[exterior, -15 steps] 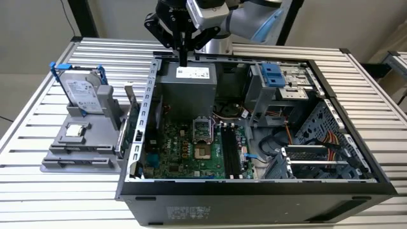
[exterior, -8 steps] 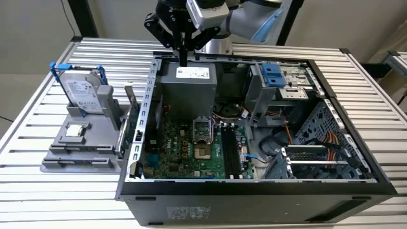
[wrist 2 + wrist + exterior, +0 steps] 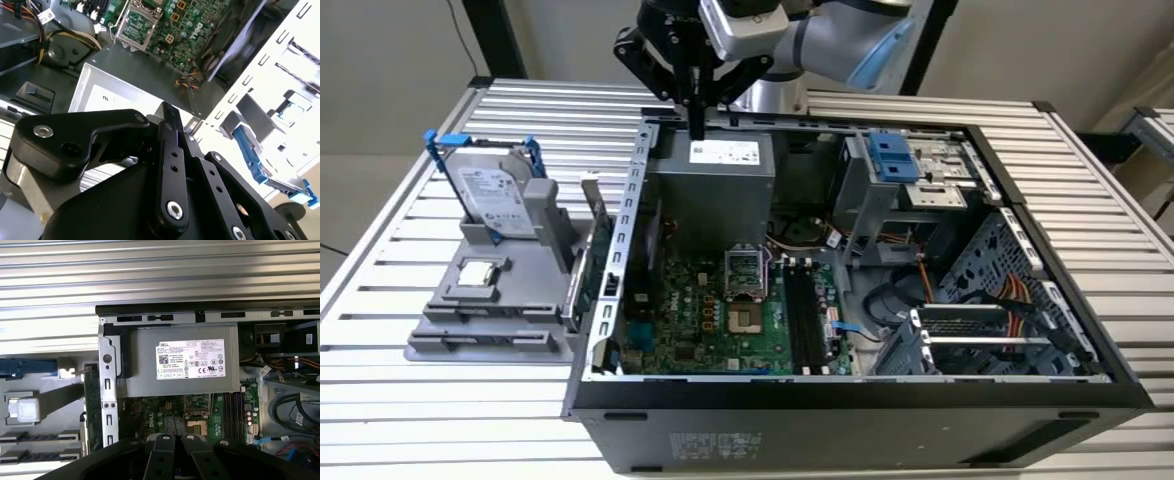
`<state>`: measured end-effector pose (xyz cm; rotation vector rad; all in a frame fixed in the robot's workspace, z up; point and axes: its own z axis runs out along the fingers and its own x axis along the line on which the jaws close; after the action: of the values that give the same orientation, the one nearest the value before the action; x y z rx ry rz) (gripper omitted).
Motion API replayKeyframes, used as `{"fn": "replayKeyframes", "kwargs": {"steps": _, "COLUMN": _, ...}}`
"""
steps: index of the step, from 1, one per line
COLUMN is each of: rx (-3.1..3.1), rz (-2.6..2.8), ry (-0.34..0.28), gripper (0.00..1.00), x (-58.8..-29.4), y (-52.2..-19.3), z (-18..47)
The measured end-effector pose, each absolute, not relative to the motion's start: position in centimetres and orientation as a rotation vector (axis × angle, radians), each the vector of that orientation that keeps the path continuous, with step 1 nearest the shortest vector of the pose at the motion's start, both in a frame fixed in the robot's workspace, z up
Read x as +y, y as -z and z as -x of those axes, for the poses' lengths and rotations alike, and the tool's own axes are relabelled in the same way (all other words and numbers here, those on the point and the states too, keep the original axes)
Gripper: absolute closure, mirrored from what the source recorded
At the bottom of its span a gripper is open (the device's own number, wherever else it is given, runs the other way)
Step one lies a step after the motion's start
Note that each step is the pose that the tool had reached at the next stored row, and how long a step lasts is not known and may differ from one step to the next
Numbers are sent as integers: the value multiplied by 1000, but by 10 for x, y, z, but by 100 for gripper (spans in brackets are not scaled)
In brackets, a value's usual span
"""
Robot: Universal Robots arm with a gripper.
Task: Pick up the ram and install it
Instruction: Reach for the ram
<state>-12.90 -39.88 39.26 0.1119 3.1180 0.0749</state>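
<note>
Two dark narrow sticks that look like the ram (image 3: pixel 40 437) lie on edge in grooves of the grey holder (image 3: pixel 440 345), on the exterior view's left beside the computer case. One of these sticks (image 3: pixel 500 340) shows as a dark strip along the holder's front. My gripper (image 3: pixel 698 132) hangs fingers-down over the grey power supply (image 3: pixel 714 170) at the case's far end, well away from the holder. Its black fingers (image 3: pixel 169 117) are shut with nothing visible between them. The black memory slots (image 3: pixel 803 320) run along the green motherboard beside the processor socket (image 3: pixel 744 275).
On the holder stand a silver hard drive in a blue frame (image 3: pixel 491 195), a green expansion card with a metal bracket (image 3: pixel 596 262) and a small square chip (image 3: pixel 480 272). The open case (image 3: pixel 854 395) has a drive cage (image 3: pixel 914 165), cables and raised metal walls. The table is ribbed metal.
</note>
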Motion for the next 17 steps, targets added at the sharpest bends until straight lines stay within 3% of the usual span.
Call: {"fn": "replayKeyframes", "kwargs": {"steps": 17, "rx": 3118, "rz": -111, "ry": -75, "gripper": 100, "x": -398, "y": -393, "z": 149}}
